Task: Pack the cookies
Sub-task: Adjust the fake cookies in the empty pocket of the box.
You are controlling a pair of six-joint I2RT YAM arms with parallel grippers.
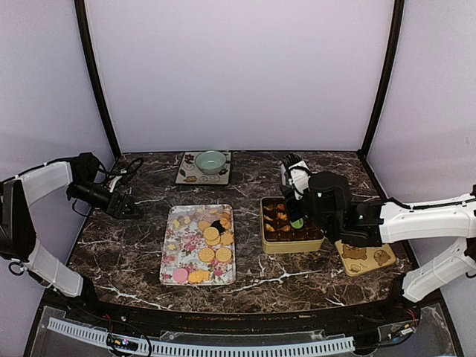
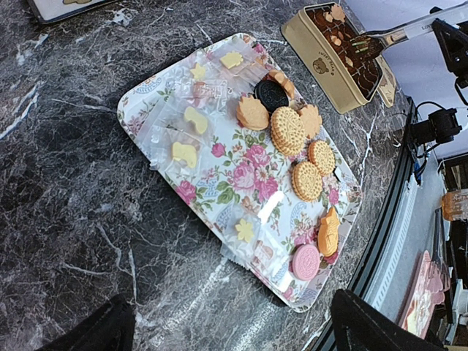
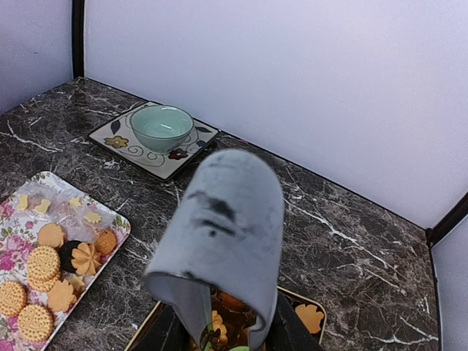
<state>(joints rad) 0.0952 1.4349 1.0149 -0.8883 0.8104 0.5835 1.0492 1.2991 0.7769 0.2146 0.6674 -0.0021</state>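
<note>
Right tool: the right tool (image 1: 297,216) hangs over the gold rectangular metal tin (image 1: 291,247). Its black fingers are partly closed and hold grey-white tongs that reach down into the tin, by a small green cookie (image 1: 297,222). The tongs block the lower middle of the wrist view.
Left tool: the left tool (image 2: 238,333) is spread wide and empty, hovering off the tray's left side.
Cookies: the round and flower-shaped cookies (image 1: 212,238), mostly golden with a few dark or pink, lie on the floral rectangular tray (image 1: 167,277) in the middle of the dark marble tabletop (image 1: 134,253). Others sit in the tin's brown compartments.
Key relation: the tin lies directly below the right tool, so the drop is straight down. The tray lies to that tool's left, its long axis running near to far.
Nearer arm: the right arm for the tin; the tray lies between both arms.
Step judged: placing the green cookie, with many cookies left on the tray.
</note>
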